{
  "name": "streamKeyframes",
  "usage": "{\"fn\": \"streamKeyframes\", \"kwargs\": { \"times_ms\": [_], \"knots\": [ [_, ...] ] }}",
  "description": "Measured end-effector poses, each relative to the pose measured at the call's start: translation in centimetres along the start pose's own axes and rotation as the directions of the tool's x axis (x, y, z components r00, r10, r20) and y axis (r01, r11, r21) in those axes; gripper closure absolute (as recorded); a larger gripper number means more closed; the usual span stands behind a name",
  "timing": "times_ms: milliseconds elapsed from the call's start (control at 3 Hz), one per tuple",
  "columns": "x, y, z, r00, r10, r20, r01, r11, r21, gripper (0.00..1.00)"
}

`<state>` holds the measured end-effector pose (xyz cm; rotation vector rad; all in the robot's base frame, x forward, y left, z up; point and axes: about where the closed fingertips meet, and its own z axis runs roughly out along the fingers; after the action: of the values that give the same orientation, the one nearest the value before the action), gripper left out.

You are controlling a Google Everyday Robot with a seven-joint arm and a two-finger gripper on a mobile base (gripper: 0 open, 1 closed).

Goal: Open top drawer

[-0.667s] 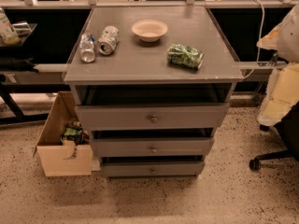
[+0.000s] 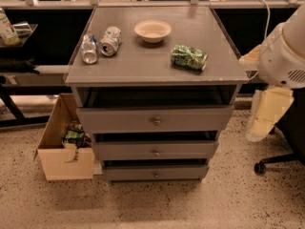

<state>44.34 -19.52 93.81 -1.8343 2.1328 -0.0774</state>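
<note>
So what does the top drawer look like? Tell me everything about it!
The top drawer is the widest of three, grey, like painted wood, with a flat front and one small round metal knob in the middle. It sits level under the tabletop, a dark gap above it, the middle drawer below. Nothing touches it; the gripper hangs off to its right.

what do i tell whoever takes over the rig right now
Pincer: hangs to the right of the cabinet, higher than the top drawer, clear of it and touching nothing.
Top drawer: front sits just under the tabletop edge and looks shut; its knob is at the centre, untouched.
Done: nothing visible yet.
Left: bring the pincer across to the knob, grip it, pull the drawer straight out.
</note>
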Motion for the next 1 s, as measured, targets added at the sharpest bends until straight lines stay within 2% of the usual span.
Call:
{"fn": "streamKeyframes", "kwargs": {
  "times_ms": [333, 667, 1000],
  "knots": [
    [-2.5, 2.1, 6.4, 0.994, -0.105, 0.035, 0.107, 0.9914, -0.075, 0.0],
    [-3.7, 3.2, 11.3, 0.989, -0.131, 0.07, 0.14, 0.9799, -0.142, 0.0],
    [-3.2, 2.8, 16.4, 0.991, -0.078, 0.109, 0.099, 0.9741, -0.203, 0.0]
  ]
}}
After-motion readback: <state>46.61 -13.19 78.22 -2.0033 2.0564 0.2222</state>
